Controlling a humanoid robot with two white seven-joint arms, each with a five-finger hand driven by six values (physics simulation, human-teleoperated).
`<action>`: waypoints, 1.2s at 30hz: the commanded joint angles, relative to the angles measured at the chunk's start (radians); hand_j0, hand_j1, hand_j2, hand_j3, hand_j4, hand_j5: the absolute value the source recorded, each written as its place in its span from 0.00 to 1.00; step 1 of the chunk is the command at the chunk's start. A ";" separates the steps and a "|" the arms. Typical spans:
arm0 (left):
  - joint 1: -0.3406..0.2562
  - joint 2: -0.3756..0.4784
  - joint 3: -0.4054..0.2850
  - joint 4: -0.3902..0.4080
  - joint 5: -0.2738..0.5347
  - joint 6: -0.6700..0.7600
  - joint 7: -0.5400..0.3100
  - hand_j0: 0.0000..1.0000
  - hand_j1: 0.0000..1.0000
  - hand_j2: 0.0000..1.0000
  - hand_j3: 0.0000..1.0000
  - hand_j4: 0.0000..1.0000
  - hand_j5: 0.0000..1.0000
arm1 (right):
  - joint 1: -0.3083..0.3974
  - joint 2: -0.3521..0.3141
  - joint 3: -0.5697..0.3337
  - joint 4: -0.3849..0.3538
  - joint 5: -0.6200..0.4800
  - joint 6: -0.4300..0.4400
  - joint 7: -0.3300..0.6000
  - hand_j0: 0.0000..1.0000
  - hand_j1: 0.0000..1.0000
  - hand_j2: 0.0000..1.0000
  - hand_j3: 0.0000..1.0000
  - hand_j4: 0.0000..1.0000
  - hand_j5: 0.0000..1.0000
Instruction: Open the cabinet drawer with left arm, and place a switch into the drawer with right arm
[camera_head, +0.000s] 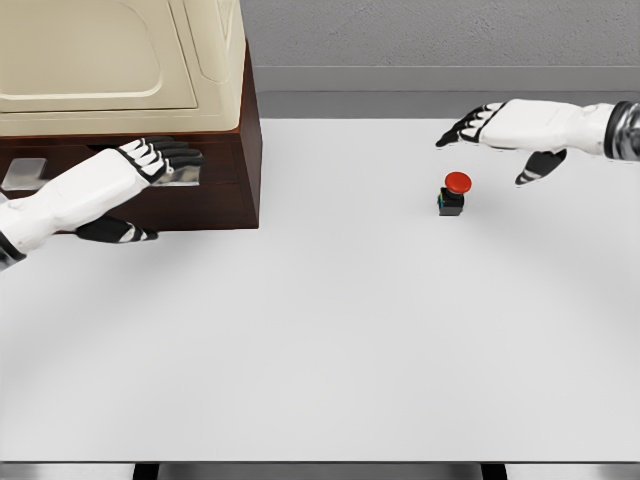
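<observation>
Our left robot hand (158, 160) lies against the drawer (130, 175) front of the cabinet (225, 190), fingers nearly straight over its handle (185, 178); the drawer looks closed. Our right robot hand (500, 130) hovers with fingers spread wide, holding nothing, just above the switch (454, 193), which stands upright on the white bench (320, 340)

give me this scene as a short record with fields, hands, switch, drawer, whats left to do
left hand: fingers laid over the drawer handle, grasp not clear
right hand: open, hovering above and behind the switch, not touching
switch: red button on black base, upright on the white table
cabinet: dark wood, table's far left, cream appliance on top
drawer: looks closed
remaining: pull drawer, pick switch, place inside
</observation>
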 joint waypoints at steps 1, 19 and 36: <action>0.000 -0.002 -0.014 0.035 -0.149 -0.020 0.011 1.00 1.00 1.00 1.00 1.00 1.00 | 0.000 -0.002 0.002 0.000 -0.003 0.003 0.000 1.00 1.00 1.00 1.00 1.00 1.00; 0.078 0.004 0.046 -0.055 -0.134 -0.020 0.011 1.00 1.00 1.00 1.00 1.00 1.00 | -0.002 0.007 0.012 -0.004 0.029 0.003 0.000 1.00 1.00 1.00 1.00 1.00 1.00; 0.213 0.011 0.152 -0.085 -0.131 -0.020 0.014 1.00 1.00 1.00 1.00 1.00 1.00 | -0.014 0.036 0.050 0.023 0.063 0.003 0.000 1.00 1.00 1.00 1.00 1.00 1.00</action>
